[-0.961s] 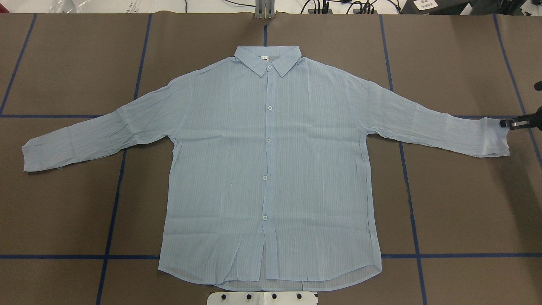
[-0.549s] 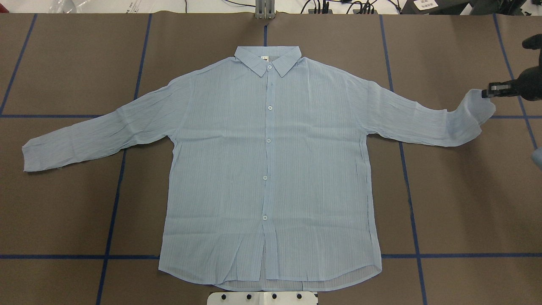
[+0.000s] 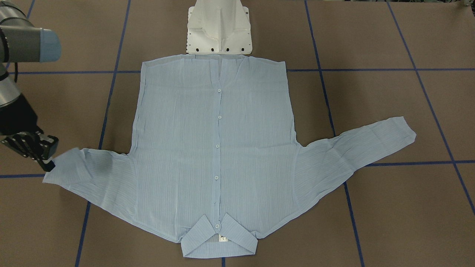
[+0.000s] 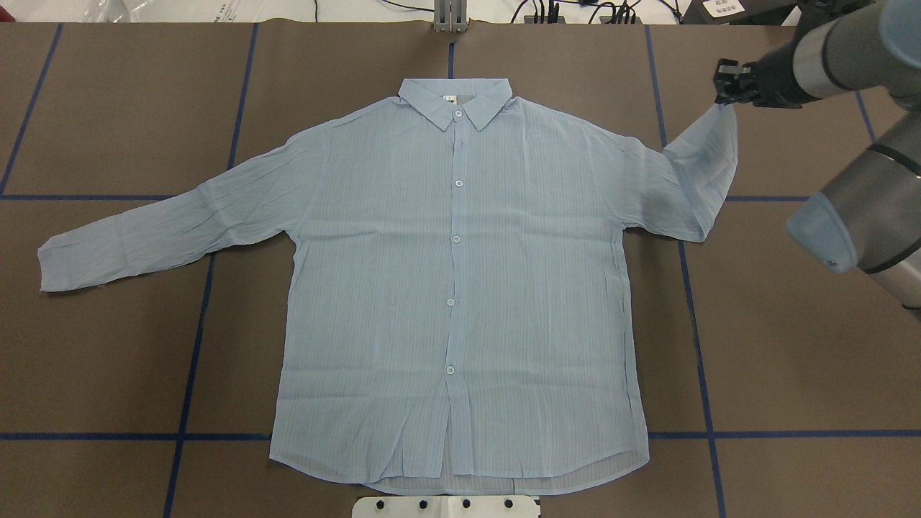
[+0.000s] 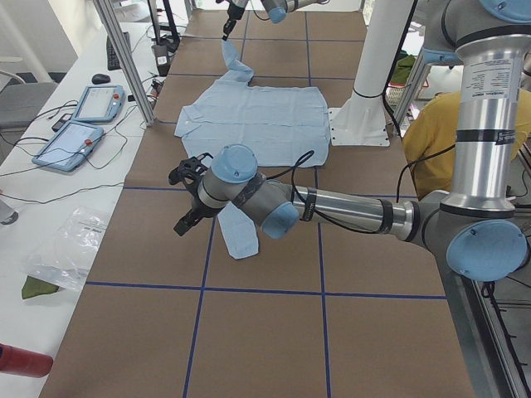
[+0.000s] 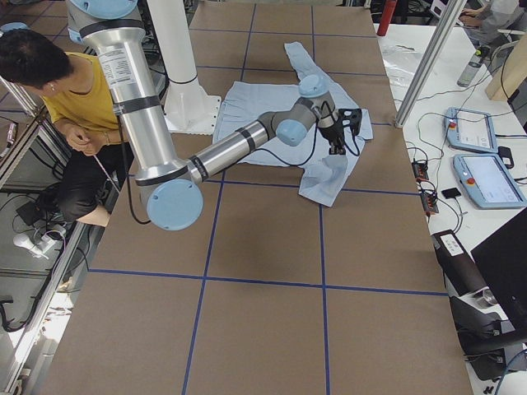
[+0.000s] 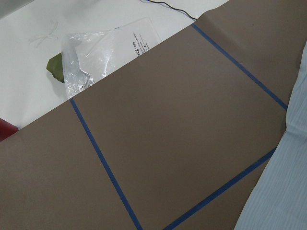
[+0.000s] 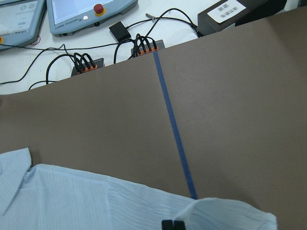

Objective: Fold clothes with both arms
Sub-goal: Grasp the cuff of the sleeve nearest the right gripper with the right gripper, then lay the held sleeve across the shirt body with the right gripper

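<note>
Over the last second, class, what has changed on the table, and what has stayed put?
The right pincer, shut on the shirt's cuff, has lifted that sleeve off the table and swung it inward, toward the collar. The shirt's body and the other sleeve stayed flat and unmoved.

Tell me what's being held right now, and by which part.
The right gripper holds the shirt by one sleeve's cuff, lifted off the table. The left gripper is open and holds nothing.
</note>
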Controlling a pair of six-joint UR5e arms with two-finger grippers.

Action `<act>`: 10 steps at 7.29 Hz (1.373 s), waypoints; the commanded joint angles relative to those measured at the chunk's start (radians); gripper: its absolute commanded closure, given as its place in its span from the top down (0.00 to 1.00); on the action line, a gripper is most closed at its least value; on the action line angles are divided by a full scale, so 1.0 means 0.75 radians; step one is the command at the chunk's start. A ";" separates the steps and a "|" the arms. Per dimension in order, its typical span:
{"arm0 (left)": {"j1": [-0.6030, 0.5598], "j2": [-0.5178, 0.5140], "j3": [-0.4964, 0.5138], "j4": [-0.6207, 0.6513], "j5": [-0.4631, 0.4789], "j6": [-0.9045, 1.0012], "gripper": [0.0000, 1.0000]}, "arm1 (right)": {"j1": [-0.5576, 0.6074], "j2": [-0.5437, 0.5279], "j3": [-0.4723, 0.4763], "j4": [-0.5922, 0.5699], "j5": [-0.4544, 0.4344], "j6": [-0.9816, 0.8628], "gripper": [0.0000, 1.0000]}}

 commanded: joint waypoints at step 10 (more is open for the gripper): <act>0.000 0.000 0.015 0.000 0.002 0.000 1.00 | -0.603 0.842 -0.552 -0.202 -0.660 0.240 0.00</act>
